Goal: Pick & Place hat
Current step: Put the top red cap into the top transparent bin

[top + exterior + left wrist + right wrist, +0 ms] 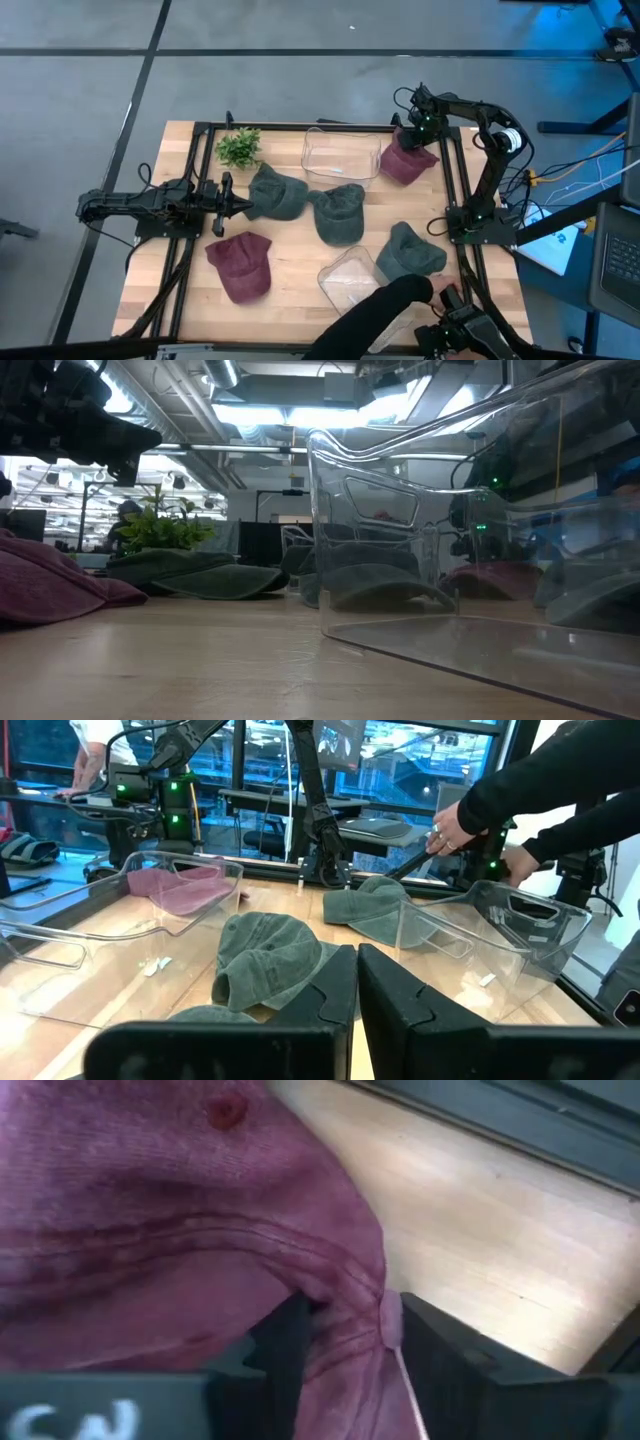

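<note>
Right end effector point(345, 1350) is at the far right corner of the surface point(290, 255), fingers closed on a fold of the maroon hat point(406, 160); on my wrist feed the fabric is pinched between both pads, so I read this as the grasp before a lift. The hat sits just beside the far clear bin point(341, 155), probably the drop target, though I can't confirm that. Left end effector point(237, 206) waits at the left side, nearly closed and holding nothing, tips well above the edge of a green hat point(277, 192). Further out: a second green hat point(338, 212) mid-surface, a third point(411, 250) near right, another maroon hat point(241, 265) near left, a plant point(238, 147) at the far left. A person's arm point(375, 310) reaches in at the near edge by the near clear bin point(352, 281), so I'm keeping clear of that zone. Hard to see: the right wrist view is almost all fabric, so grip depth is unclear; the low view is blocked by bin wall.
</note>
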`<state>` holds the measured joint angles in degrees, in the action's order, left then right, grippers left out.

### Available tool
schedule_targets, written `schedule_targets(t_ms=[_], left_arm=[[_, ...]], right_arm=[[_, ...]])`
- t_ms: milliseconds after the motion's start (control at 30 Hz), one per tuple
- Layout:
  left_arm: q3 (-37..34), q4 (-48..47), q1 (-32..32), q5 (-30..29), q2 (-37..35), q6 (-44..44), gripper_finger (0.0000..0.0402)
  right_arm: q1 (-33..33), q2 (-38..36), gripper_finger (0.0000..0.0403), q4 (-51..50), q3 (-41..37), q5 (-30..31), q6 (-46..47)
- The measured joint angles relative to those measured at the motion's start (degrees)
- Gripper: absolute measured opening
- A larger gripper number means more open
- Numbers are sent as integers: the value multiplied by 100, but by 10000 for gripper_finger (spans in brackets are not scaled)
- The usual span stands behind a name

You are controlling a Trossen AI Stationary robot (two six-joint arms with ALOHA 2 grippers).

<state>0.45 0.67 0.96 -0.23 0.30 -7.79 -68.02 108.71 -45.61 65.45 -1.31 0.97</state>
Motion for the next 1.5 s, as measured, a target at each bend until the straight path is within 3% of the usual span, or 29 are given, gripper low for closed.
schedule_targets(t_ms=[300, 600, 700, 1500], left_arm=[[-2, 0, 0, 0, 0, 0, 8], [-2, 0, -1, 0, 1, 0, 10], [-1, -1, 1, 0, 1, 0, 12], [-2, 0, -1, 0, -1, 0, 8]], right_arm=[[-9, 17, 40, -86, 144, -42, -15], [-4, -67, 55, -299, 346, -47, -125], [2, -268, 40, -355, 363, -54, -130], [250, -1642, 41, -1006, 372, -191, -98]])
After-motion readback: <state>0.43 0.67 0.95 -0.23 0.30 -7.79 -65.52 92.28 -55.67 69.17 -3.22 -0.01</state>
